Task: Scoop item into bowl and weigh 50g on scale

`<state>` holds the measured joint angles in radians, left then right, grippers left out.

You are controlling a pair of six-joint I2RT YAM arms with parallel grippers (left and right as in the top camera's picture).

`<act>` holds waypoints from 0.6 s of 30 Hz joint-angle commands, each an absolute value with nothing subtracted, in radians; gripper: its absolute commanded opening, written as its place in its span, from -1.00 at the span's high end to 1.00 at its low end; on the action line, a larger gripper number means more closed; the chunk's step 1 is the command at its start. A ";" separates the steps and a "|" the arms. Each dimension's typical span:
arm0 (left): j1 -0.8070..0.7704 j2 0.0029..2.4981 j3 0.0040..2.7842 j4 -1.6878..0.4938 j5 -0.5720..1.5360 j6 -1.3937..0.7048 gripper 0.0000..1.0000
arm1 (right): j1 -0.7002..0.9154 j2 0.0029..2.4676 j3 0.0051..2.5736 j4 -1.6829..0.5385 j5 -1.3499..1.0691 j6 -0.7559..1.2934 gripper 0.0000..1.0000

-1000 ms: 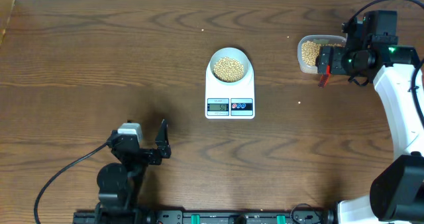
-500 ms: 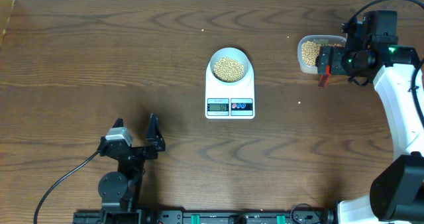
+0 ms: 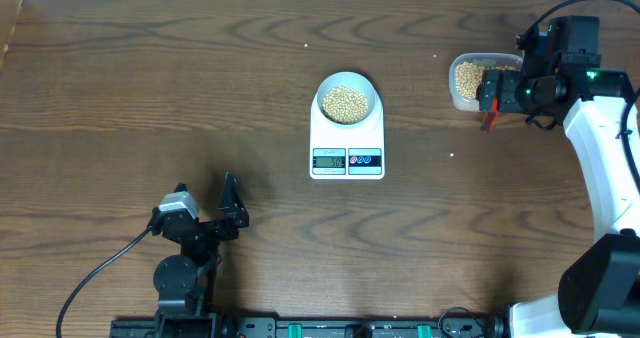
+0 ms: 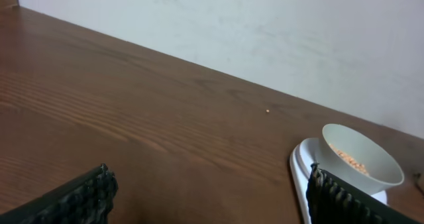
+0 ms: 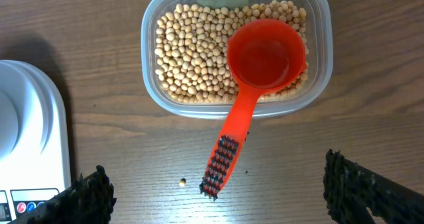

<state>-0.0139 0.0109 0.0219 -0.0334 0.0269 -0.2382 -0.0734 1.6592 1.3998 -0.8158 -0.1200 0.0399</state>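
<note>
Red scoop point(image 5: 264, 54) rests in the tub point(image 5: 148, 85) under my open right claw point(image 5: 216, 193); scooping looks finished, so next I read the scale point(image 3: 347, 140).

Three cameras, one scale point(image 3: 347, 140).
Overhead looks straight down from afar; left wrist sits low, facing the scale; right wrist hangs close above the tub point(image 5: 322, 25); all share the scale.

Right arm point(image 3: 600, 148) white-shelled, black joints — green light point(image 3: 590, 75), left arm point(image 3: 183, 246) black, black cable point(image 3: 100, 270), left hand point(image 4: 211, 187) ribbed black
</note>
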 commanded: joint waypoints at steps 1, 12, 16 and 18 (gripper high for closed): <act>-0.009 0.002 0.004 -0.073 0.003 -0.184 -0.88 | -0.071 1.644 1.412 -0.817 -0.126 0.028 -0.99; -0.009 0.002 0.004 -0.073 0.014 0.027 -0.88 | -0.071 1.644 1.412 -0.817 -0.126 0.028 -0.99; -0.009 0.002 0.004 -0.073 0.014 0.026 -0.87 | -0.071 1.644 1.412 -0.817 -0.126 0.028 -0.99; -0.009 0.003 0.004 -0.073 0.014 0.025 -0.88 | -0.071 1.644 1.412 -0.817 -0.126 0.028 -0.99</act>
